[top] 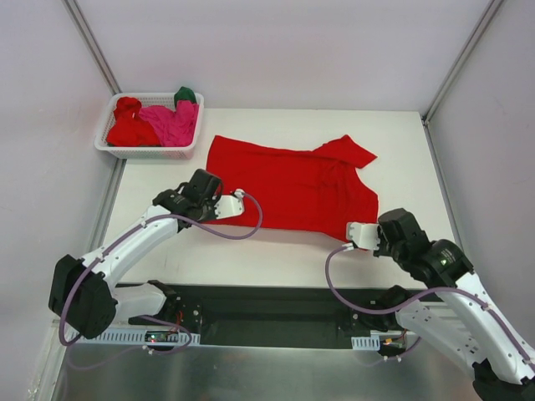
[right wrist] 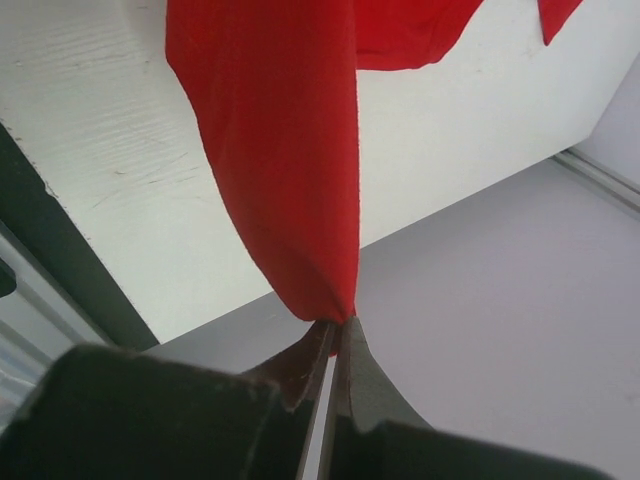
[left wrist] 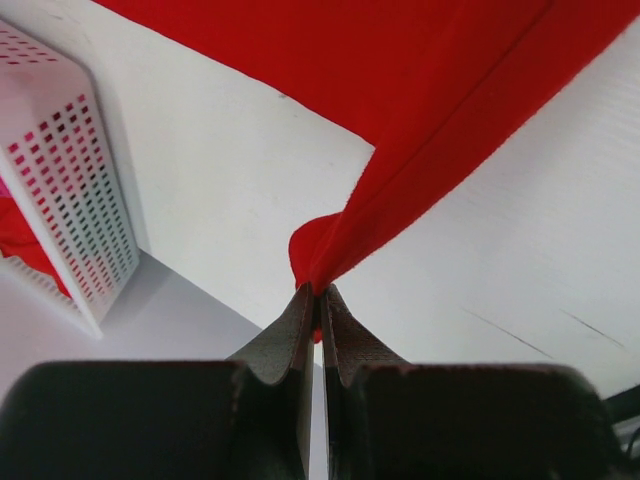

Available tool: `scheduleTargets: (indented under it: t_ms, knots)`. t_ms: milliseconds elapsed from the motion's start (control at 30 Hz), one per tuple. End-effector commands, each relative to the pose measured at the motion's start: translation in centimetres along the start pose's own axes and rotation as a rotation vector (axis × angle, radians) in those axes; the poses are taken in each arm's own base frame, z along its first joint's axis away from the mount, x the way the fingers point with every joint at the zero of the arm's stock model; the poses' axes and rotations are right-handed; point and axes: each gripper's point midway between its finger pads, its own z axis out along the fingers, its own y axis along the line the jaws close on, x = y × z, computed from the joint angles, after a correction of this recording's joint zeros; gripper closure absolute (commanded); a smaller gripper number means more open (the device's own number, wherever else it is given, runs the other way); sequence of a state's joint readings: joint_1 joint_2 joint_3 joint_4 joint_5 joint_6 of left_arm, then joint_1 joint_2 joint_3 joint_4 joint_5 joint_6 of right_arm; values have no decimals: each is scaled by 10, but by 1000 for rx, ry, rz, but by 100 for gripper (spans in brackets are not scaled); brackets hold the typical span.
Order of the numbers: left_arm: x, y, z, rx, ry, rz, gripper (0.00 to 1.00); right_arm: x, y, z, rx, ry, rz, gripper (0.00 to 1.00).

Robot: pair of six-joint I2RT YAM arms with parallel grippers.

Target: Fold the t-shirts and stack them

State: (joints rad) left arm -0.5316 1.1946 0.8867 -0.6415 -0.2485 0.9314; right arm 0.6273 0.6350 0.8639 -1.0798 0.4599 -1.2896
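Left fingers and right fingers pinch the red t-shirt on the white table amid grey walls.

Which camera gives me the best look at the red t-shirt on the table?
Top external: the red t-shirt lies spread in full. Left wrist shows only part of it, with a corner pinched in the left gripper; right wrist only a broad hanging panel in the right gripper and some cloth behind it.

Bright, even, diffuse light; my dark plastic fingers blur close to the lens, the red cloth t-shirt looks sharp.
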Motion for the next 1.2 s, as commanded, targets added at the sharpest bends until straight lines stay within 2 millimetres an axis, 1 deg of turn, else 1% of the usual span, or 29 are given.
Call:
scheduleTargets:
  t_ms: [0,167,333,500,567,600,633,867,1033,1067,1100,1167]
  knots:
    - [-15,33,-4,-118,-23,19,100,2,-14,-1,68,22,-15,99]
    - [-17,43,0,-165,-16,44,100,-1,-18,2,96,13,-28,99]
    - [-14,51,7,-210,4,42,100,-8,-30,4,156,-17,-59,99]
    - [-10,47,13,-203,25,38,100,-18,-41,8,198,-46,-84,99]
    - [-9,45,14,-202,26,37,100,-23,-41,12,205,-59,-117,99]
    - [-8,44,15,-199,30,37,100,-26,-46,12,227,-75,-114,99]
    - [-8,43,15,-199,29,34,100,-28,-44,15,232,-83,-122,99]
    - [6,30,21,-180,70,27,100,-44,-53,22,253,-131,-145,99]
    - [11,31,22,-183,84,5,100,-60,-73,24,283,-147,-147,99]
    - [11,32,22,-186,85,2,100,-63,-81,22,300,-155,-138,99]
    - [11,33,21,-188,86,-7,100,-67,-84,25,290,-151,-145,99]
    - [11,34,20,-192,86,-4,100,-73,-95,25,314,-157,-136,99]
